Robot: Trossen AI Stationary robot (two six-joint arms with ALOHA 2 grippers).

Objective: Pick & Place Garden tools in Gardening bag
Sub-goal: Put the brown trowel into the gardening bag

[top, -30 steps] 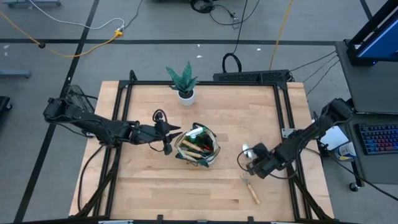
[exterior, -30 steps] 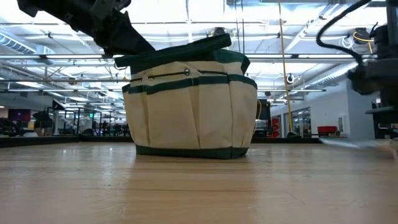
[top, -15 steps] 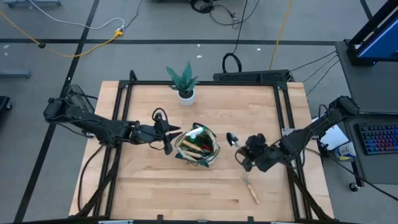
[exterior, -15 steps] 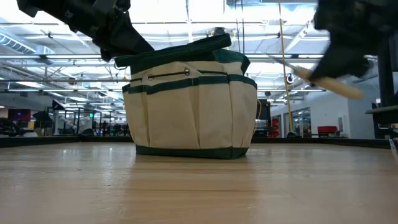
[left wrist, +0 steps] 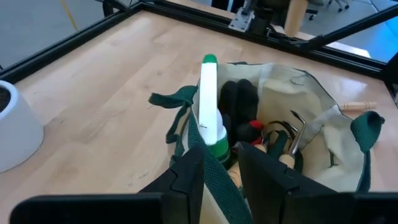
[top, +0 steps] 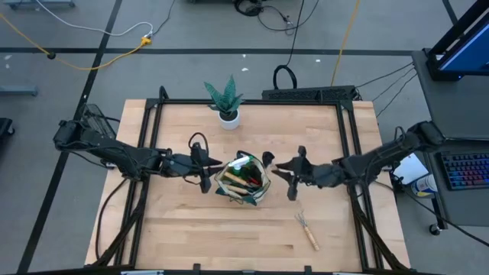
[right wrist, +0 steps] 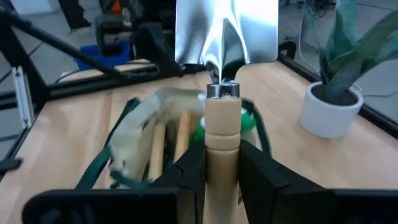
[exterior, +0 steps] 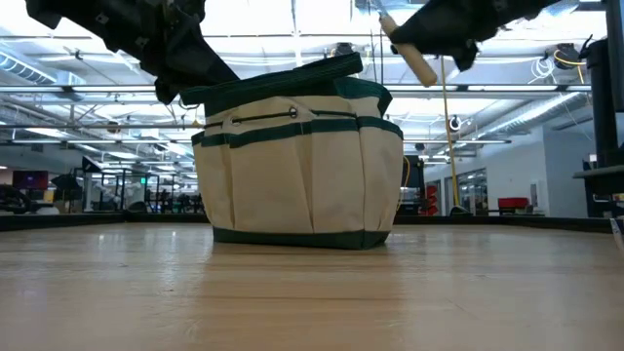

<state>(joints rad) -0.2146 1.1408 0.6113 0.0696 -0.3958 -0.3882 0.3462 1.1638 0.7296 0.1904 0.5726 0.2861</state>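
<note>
The gardening bag is sitting near the middle of the desk, already holding a green spray bottle, a dark glove and several wooden-handled tools. The left gripper is reaching in from the bag's 9 o'clock side, its jaws nearly closed and pinching the bag's dark green strap at the rim. The right gripper is hovering just beside the bag's 3 o'clock edge, its jaws narrowly clamped on the wooden handle of a trowel, whose shiny metal blade is pointing upward; in the low view the trowel's handle is hanging above rim height, clear of the fabric. A hand rake is lying on the desk at 5 o'clock from the bag, well apart from it. A potted plant is standing at 12 o'clock near the far edge. The desk's near half is lying open around the rake.
</note>
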